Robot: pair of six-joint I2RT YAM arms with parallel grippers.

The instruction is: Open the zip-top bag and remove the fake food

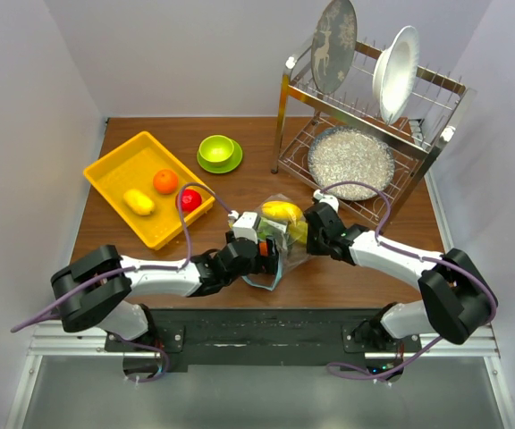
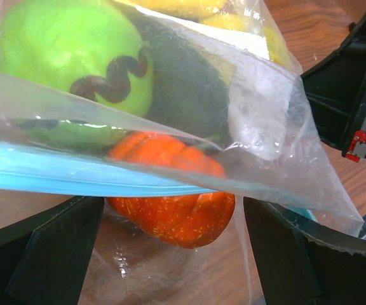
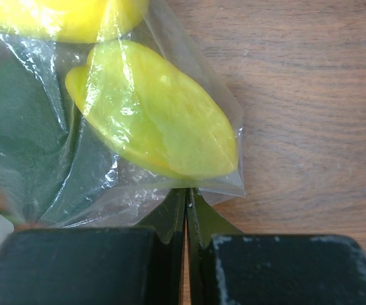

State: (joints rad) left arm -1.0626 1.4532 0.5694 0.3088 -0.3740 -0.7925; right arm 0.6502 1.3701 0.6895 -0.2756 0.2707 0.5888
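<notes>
the zip-top bag point(image 1: 280, 234) is lying on the table point(image 1: 97, 239) at the middle, between the 2 arms. the right pincer point(image 3: 187, 196) is pressed together, pinching the bag's clear edge just beside a yellow-green piece point(image 3: 157, 121), so that end is being held. the left pincer point(image 2: 170, 213) is standing spread wide, gripping nothing, with its fingers point(image 2: 49, 254) on either side of the bag's near end.

the coming move, by my reading, is turning on this: the blue zip strip point(image 2: 75, 175) is running crosswise to the left pincer, from 1 finger toward the other and sloping slightly, and an orange pumpkin-like piece point(image 2: 176, 210) is sitting straight ahead in the gap, just behind and below that strip. the left arm is the nearer 1 to the strip and to this piece; the right is occupied at the opposite end. whether the mouth is parted i cannot tell, since plastic is glinting over the orange piece.

the bag is looking clear, crinkly and bulging with the fake food point(image 2: 68, 57): a lime green piece with a brown squiggle, a dark green piece point(image 2: 183, 89), and yellow ones further back. 3 loose pieces point(image 1: 165, 181) are resting in the yellow tray point(image 1: 119, 165), well apart to the left.
</notes>
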